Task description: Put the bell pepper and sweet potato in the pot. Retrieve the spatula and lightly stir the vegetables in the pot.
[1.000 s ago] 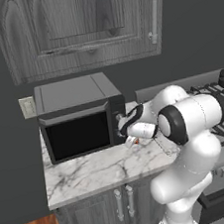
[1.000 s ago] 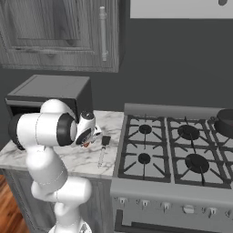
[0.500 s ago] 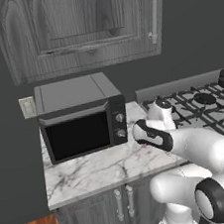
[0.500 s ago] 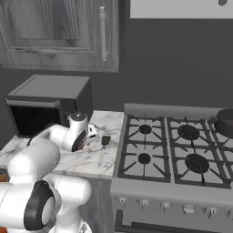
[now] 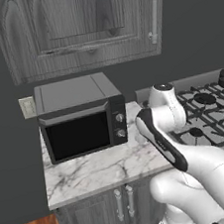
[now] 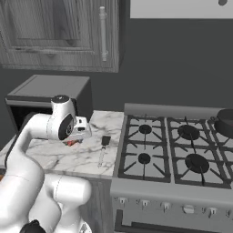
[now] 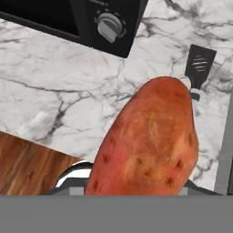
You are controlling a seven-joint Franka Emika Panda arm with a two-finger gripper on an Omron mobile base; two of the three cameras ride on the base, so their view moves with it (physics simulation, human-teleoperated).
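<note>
Since the earlier frames the arm has swung and folded low, its forearm now crossing in front of the stove (image 5: 209, 116) in the left base view. End effector (image 6: 73, 142) hangs above the marble table (image 6: 82, 157), pinching the sweet potato (image 7: 148, 141); the hand view has the tuber sitting between the jaws, clear of the table. Spatula (image 6: 103, 148) lies flat on the table just left of the stove, black head (image 7: 200, 63) pointing toward the back wall. Pot (image 6: 225, 122) sits on the far back-right burner, well apart. Microwave (image 5: 80, 118) stands at the table's back left.
</note>
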